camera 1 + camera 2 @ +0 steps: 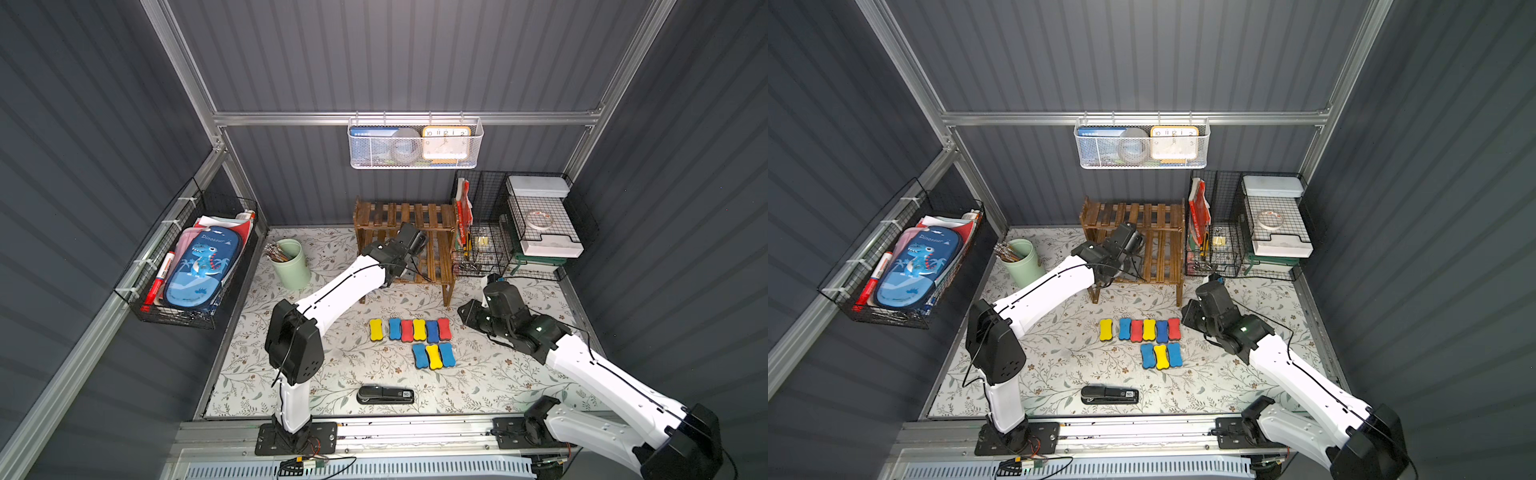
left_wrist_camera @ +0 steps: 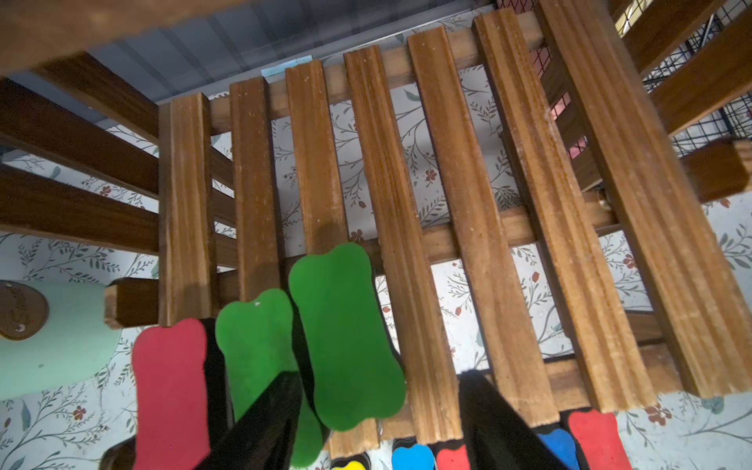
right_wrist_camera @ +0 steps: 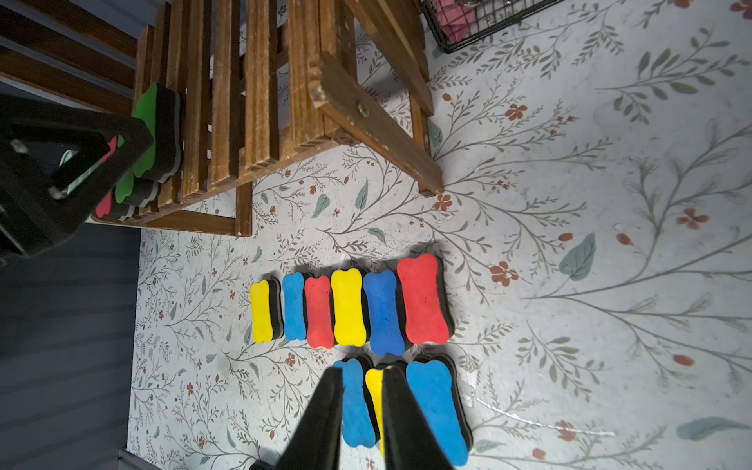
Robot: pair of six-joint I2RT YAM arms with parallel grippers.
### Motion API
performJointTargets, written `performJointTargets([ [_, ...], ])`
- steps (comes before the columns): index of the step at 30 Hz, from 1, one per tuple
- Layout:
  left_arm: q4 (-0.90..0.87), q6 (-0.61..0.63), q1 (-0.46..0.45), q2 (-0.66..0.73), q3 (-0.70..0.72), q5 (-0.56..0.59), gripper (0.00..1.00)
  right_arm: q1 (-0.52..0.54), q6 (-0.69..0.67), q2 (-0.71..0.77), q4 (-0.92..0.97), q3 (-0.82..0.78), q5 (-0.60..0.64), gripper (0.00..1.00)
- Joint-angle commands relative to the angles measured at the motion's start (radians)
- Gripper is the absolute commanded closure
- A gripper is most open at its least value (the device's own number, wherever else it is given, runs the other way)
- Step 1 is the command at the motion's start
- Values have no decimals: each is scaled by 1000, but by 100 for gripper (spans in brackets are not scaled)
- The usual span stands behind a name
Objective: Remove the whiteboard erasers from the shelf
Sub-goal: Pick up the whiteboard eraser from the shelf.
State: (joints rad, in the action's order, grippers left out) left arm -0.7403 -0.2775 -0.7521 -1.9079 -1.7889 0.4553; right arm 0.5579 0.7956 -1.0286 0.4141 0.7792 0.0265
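Left wrist view: bone-shaped green whiteboard eraser (image 2: 346, 337) lies on shelf (image 2: 480, 203) slats; left end effector (image 2: 378, 376) open astride it; right end effector (image 3: 364, 370) narrowly parted, empty.

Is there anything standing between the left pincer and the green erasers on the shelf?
Nothing visible does. The left pincer stands open around one green eraser on the shelf, with a finger on each side. The second green eraser lies close beside it.
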Motion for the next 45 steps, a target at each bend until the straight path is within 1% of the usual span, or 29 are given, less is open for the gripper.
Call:
performJointTargets([
  [1, -20, 17, 2, -34, -35, 36, 34, -10, 4, 13, 8, -11, 7, 77],
  [12, -26, 8, 5, -68, -43, 51, 35, -33, -4, 32, 21, -14, 5, 77],
  [16, -20, 10, 7, -74, -42, 36, 36, -40, -3, 38, 27, -15, 7, 77],
  [22, -32, 17, 7, -98, -62, 11, 39, -51, -1, 48, 34, -15, 10, 77],
  [30, -91, 28, 7, -132, -114, 47, 39, -57, 2, 48, 31, -17, 7, 77],
  [35, -112, 32, 7, -151, -136, 51, 45, -59, 7, 45, 28, -16, 5, 77],
  [41, -123, 32, 7, -159, -151, 56, 56, -61, 9, 47, 26, -17, 3, 77],
  [45, -116, 33, 7, -145, -158, 69, 58, -63, 12, 47, 26, -14, 1, 77],
])
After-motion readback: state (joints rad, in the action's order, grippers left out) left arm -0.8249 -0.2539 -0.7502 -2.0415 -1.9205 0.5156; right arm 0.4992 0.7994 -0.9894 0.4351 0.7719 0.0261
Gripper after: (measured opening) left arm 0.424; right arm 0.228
